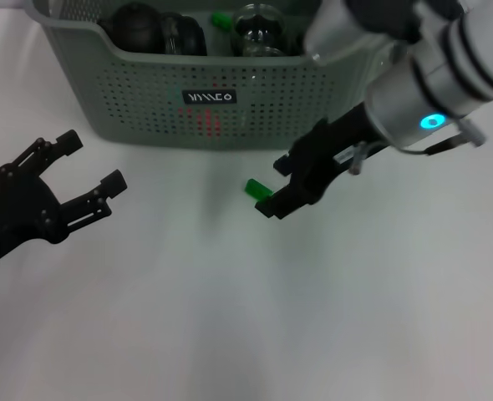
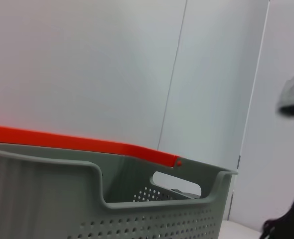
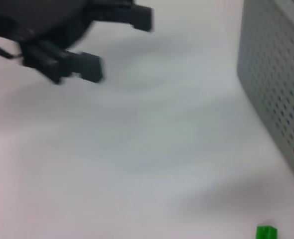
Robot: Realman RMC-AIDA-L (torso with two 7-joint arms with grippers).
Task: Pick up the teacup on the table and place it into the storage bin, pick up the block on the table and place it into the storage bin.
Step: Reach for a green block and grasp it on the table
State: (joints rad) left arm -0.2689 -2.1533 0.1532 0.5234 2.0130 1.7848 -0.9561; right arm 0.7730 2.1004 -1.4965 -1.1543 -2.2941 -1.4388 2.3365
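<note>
The block (image 1: 255, 187), small and green, is lying on the white tabletop (image 1: 230, 317) just in front of the storage bin (image 1: 146, 92), below the bin's black label and slightly toward the robot's right. The right hand (image 1: 273, 185) is still moving toward it, its dark fingers reaching in from the right side but still above the block; the fingers look parted, with nothing gripped between them. The block has its long axis slanting down to the right in the head view. In the right wrist view it is showing as a green bit (image 3: 266, 232) at the frame's edge, near the bin's perforated wall (image 3: 271, 74).

The left hand (image 1: 75, 180) is hovering well apart over the tabletop, fingers spread wide and empty, so the right arm is plainly the nearer one. Inside the bin dark rounded items and a glass piece are already resting; I cannot pick out a teacup on the tabletop. Beyond the bin, a pale wall is standing
</note>
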